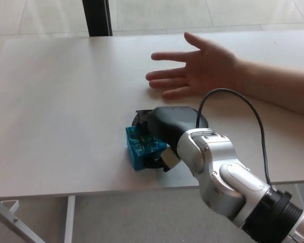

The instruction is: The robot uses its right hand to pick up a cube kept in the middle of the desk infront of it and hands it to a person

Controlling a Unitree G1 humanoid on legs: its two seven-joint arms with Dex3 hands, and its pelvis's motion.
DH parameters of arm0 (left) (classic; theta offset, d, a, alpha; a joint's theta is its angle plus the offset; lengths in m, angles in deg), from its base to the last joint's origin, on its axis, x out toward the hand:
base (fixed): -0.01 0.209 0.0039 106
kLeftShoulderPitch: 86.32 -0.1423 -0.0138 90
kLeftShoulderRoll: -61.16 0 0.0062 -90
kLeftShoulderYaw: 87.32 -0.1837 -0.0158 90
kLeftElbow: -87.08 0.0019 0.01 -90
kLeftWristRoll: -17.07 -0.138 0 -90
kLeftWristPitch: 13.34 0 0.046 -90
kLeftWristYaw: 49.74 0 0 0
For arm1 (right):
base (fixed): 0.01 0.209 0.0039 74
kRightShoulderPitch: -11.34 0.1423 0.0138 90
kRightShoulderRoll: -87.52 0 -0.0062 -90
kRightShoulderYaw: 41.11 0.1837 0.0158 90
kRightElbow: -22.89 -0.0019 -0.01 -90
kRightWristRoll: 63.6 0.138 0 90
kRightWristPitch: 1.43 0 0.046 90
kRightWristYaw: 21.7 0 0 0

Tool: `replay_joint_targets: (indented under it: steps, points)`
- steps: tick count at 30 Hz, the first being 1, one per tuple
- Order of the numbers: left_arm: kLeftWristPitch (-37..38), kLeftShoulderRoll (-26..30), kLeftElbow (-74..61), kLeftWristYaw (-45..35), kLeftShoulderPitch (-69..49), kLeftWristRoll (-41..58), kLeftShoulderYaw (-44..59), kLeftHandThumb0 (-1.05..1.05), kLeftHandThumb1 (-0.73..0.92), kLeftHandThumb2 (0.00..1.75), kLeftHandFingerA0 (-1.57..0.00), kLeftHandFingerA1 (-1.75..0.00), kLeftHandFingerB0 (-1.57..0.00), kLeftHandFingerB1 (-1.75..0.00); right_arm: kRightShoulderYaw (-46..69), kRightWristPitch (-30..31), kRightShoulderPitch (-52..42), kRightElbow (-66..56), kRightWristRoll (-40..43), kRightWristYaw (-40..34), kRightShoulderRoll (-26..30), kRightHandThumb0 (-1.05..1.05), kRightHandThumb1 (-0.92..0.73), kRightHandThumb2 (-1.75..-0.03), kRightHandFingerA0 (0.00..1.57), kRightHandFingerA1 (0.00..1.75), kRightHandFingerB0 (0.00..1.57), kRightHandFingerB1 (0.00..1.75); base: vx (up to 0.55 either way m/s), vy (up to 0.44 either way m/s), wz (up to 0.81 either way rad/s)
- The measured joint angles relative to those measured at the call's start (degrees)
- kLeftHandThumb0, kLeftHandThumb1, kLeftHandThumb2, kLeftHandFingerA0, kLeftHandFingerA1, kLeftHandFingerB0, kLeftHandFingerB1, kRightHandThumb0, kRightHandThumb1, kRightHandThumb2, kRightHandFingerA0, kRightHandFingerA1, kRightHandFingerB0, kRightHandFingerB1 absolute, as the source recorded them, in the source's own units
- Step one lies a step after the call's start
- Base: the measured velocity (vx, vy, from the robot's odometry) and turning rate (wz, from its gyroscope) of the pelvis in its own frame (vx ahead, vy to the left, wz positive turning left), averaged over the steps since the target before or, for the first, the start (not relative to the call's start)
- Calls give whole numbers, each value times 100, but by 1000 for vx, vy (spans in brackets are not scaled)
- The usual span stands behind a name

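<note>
White desk [66, 101]: right hand [162, 131], fingers clasping the teal cube [141, 147]; person's open palm [202, 68] beyond.

White worktop [66, 101] on white metal legs [69, 218]. Pale tiled floor [202, 12] beyond. Dark vertical post [97, 17] behind the far edge.

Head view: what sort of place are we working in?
Likely an indoor office or lab: a plain white desk, pale tiled floor beyond it, and a person's open hand waiting near the blue cube.
</note>
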State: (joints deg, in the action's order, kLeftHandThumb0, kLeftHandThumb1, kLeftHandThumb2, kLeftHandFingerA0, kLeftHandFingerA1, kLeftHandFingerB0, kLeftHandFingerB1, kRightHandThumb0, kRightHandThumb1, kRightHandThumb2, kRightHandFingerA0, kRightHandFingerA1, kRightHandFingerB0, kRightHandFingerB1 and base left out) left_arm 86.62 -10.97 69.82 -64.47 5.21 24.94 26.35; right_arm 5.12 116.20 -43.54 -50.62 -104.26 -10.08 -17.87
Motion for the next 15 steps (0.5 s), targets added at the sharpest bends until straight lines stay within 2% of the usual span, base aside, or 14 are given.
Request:
replay_joint_targets:
  steps: [1,2,3,5,7,8,14,15]
  points:
    - [0,-1,0,0,-1,0,0,-82,76,63,-71,-55,-48,-45,18,-20,-28,11,-3,-84,-14,-16,-59,-66,82,175,90,97,0,0,0]
    - [0,-1,0,0,-2,0,0,-81,76,63,-72,-54,-48,-44,38,-44,-61,23,-5,-176,-29,-20,-54,-75,77,173,86,126,0,0,0]
    - [0,-1,0,0,-1,0,0,-80,77,63,-71,-54,-47,-44,54,-66,-87,33,-6,-253,-39,-23,-59,-75,76,171,85,126,0,0,0]
    - [0,-2,0,0,-1,0,0,-80,78,63,-70,-54,-47,-44,91,-135,-147,47,-6,-431,-52,-24,-59,-75,76,171,84,128,0,0,0]
    - [0,-2,0,0,-1,0,0,-81,78,63,-70,-54,-47,-45,128,-212,-215,62,-6,-599,-58,-28,-61,-67,75,173,84,106,0,0,0]
    - [0,-2,0,0,-1,0,0,-81,78,63,-70,-54,-47,-45,149,-254,-254,69,-6,-687,-56,-22,-59,-68,80,171,85,104,0,0,0]
    - [0,-1,0,0,-1,0,0,-81,77,63,-70,-54,-46,-45,220,-532,-415,124,-6,-1202,-20,-24,-58,-81,81,164,88,106,0,0,0]
    - [0,-1,0,0,-1,0,0,-80,77,63,-70,-54,-46,-45,234,-572,-437,131,-6,-1271,-16,-27,-58,-74,81,162,89,99,0,0,0]
